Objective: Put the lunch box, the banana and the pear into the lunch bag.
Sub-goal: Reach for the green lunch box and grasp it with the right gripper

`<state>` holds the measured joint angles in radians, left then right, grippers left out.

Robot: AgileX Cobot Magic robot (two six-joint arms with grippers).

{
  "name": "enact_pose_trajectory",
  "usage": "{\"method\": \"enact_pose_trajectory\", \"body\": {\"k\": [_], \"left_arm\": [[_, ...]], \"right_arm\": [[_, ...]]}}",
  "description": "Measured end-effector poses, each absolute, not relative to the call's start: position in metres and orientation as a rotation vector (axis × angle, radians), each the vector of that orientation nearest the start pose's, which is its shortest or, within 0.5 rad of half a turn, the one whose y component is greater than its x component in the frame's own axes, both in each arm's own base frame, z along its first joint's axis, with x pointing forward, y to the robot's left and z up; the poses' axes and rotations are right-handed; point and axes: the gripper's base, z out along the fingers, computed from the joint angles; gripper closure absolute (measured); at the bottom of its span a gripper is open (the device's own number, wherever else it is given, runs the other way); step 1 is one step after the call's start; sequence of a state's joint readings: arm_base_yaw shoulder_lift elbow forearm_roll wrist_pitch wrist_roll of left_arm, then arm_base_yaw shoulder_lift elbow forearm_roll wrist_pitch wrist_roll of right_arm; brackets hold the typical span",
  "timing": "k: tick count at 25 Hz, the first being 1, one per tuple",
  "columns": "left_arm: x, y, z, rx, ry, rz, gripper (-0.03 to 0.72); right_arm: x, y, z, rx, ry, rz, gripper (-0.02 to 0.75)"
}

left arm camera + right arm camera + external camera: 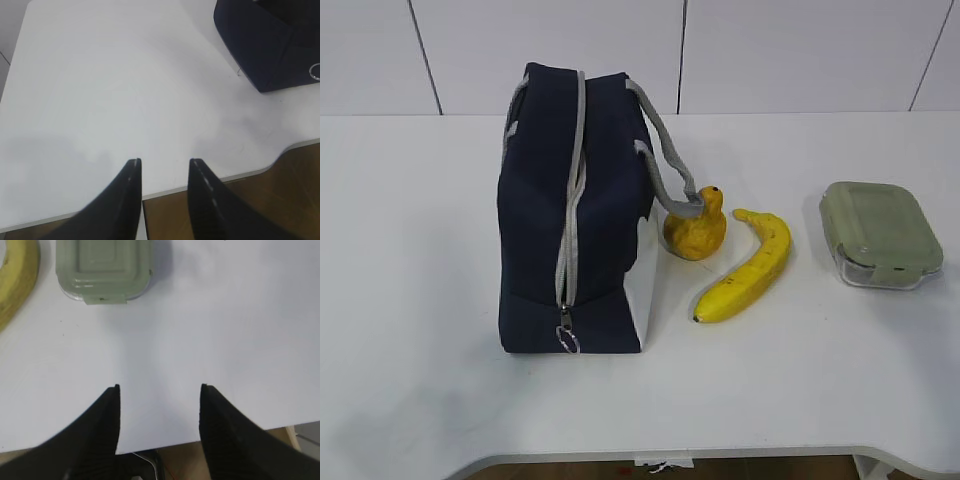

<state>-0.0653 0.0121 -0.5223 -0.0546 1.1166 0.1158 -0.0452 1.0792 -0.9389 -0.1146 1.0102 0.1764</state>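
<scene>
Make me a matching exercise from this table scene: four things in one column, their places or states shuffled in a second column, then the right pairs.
Things:
1. lunch bag
2. pear
3. banana
4. lunch box

Places or states:
A. farthest right, lid on
B. unzipped, farthest left
C. lies between the pear and the lunch box
D. right beside the bag, under its strap

Pairs: 1-B, 2-D, 3-C, 4-A

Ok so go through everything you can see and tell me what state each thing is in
lunch bag: unzipped, standing on the table
lunch box: lid on, outside the bag
banana: unpeeled, lying on the table
pear: whole, beside the bag
left gripper: open, empty
right gripper: open, empty
</scene>
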Motion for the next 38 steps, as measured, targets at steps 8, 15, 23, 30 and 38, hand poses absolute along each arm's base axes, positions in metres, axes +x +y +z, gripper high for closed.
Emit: {"method": "enact_pose_trajectory", "body": {"k": [8,15,23,30,38], "left_arm": [[-0.008,-0.004,0.279,0.194,2.080,-0.035,0.445],[-0.008,-0.004,0.279,0.194,2.080,-0.035,0.445],[-0.008,-0.004,0.279,0.194,2.080,-0.035,0.445],[-0.008,-0.004,0.279,0.193,2.080,-0.033,0.445],[-0.008,-0.004,0.279,0.193,2.080,-0.033,0.445]], "right_arm": [[0.239,-0.042,0.331,0.276,2.641,0.077,0.351],[0.261,-0.069,0.335,0.193,2.669,0.421,0.351],[0.281,-0.112,0.316,0.227,2.595,0.584,0.351],[0.288,-0.145,0.283,0.339,2.630,0.642,0.351],[0.293,-0.150,0.269,0.348,2.656,0.669,0.351]]}}
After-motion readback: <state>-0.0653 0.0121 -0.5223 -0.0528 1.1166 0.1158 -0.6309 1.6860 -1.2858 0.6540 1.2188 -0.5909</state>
